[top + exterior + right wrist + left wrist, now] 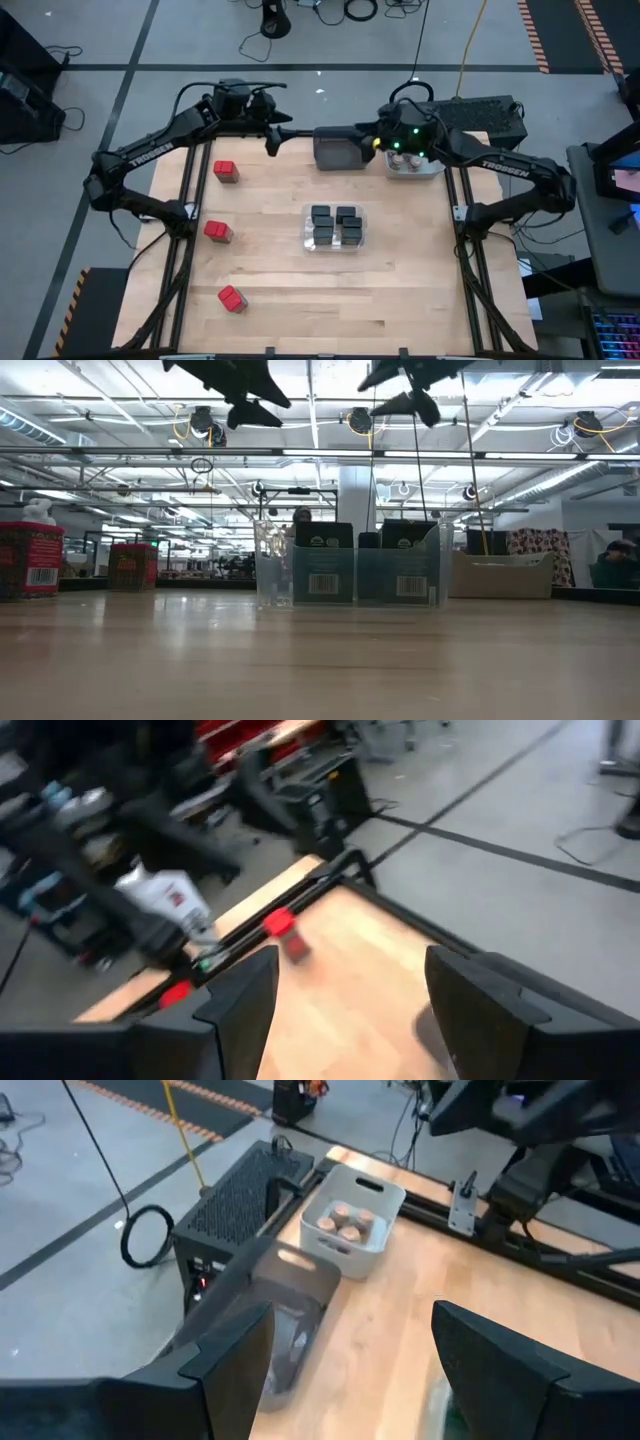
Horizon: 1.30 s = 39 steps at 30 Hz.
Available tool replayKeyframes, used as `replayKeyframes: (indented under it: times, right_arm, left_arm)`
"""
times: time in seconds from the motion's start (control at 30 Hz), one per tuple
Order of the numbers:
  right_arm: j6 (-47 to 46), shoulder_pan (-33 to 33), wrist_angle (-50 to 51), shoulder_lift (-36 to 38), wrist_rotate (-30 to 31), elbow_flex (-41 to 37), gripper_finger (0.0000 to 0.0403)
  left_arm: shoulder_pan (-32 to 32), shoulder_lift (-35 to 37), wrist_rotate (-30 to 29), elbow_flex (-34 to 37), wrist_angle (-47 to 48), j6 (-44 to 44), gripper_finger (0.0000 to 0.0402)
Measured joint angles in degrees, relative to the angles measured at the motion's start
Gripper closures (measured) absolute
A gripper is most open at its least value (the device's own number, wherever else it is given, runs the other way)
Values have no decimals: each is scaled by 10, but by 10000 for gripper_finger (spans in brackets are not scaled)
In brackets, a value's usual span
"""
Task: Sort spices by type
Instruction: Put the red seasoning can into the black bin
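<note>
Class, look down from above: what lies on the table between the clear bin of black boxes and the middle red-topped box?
Nothing: in the high view only bare wood separates the clear bin from the middle red-topped box.

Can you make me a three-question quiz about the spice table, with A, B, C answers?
1. Where are the black spice boxes?
A. in the clear bin
B. on the floor
C. in a gripper

2. How many red-topped boxes lie loose on the table?
A. one
B. three
C. six

3. What is the left gripper doing?
A. squeezing a jar
B. holding a red box
C. open, holding nothing

Answers: 1 A, four black boxes sit inside the clear bin. 2 B, red-topped boxes at and. 3 C, its fingers stand apart with nothing between them.
</note>
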<state>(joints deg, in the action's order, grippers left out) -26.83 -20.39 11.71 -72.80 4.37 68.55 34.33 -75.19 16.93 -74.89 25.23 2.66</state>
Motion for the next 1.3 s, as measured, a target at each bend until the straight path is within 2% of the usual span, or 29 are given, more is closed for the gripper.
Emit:
replayKeyframes:
  times: [0.3,0.53,0.63,0.8,1.13,1.3]
  right_arm:
    - [65,86,-18,-41,0,27,167]
    - [65,117,-104,-82,0,27,167]
    - [66,126,-161,-102,-10,27,167]
    - [78,129,-239,-142,-63,33,167]
    - [126,122,-234,-213,-77,112,167]
    - [152,118,-234,-228,-77,132,167]
  left_arm:
    - [0,69,-6,-1,82,0,125]
    - [0,127,-39,-1,221,0,125]
    - [0,146,-53,-1,272,3,125]
    - [0,171,-59,-1,326,30,125]
    - [-31,192,-74,-1,451,75,125]
    - [-74,192,-60,0,513,55,125]
